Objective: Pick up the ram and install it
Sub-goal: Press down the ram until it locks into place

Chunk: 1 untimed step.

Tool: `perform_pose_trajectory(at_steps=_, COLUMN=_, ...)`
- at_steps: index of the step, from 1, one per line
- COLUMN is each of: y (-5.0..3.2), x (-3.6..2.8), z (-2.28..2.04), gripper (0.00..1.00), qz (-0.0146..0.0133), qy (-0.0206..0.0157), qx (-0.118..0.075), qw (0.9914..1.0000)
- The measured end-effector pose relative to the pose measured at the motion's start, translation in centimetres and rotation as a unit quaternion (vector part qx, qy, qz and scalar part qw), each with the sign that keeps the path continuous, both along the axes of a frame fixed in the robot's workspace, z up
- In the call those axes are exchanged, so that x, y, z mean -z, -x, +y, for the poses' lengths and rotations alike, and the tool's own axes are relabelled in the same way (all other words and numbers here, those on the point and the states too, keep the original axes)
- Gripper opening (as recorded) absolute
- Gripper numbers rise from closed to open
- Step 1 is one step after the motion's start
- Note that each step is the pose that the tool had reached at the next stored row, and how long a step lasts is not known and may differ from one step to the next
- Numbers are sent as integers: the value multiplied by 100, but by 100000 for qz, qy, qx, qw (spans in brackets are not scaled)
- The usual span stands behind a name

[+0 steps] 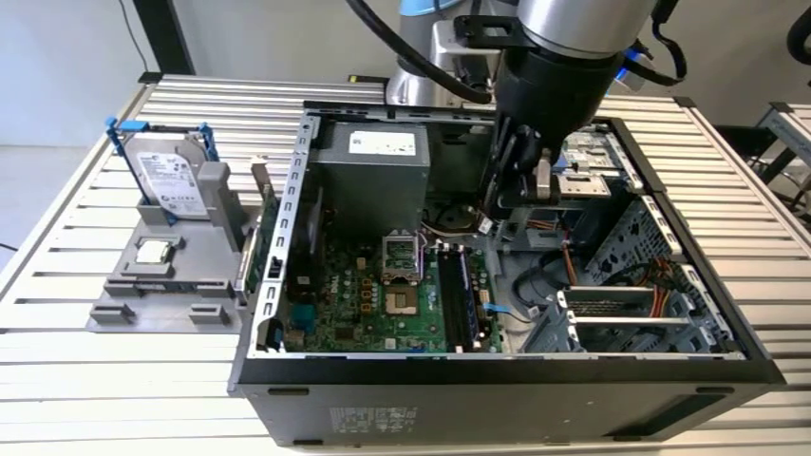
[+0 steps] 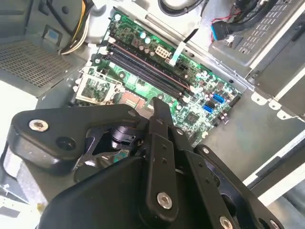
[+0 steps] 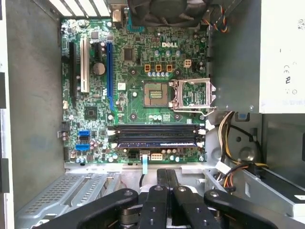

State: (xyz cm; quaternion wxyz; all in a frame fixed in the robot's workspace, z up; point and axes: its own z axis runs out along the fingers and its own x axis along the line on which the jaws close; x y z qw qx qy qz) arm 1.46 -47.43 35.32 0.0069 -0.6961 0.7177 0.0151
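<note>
Exterior view: the tool (image 1: 514,204) hangs inside the open computer case (image 1: 507,366), above the motherboard (image 1: 367,294), with the arm reaching down from above. Both wrist views show the fingers (image 3: 164,183) pressed together with nothing between them. First wrist view: the ram (image 3: 157,143) lies seated in a memory slot on the motherboard, between the white end clips. A silver hard drive (image 1: 171,180) stands in a grey holder (image 1: 159,290) on the slatted tabletop (image 1: 76,380), beside the case.

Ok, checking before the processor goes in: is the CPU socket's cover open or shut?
Open. In the first wrist view the metal cover lies flipped aside next to the bare socket.
</note>
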Motion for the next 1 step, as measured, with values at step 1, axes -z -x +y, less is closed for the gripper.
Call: perform_pose_trajectory(at_steps=1, y=0, x=0, z=0, gripper=0, qz=0, qy=0, qx=-1, qw=100000)
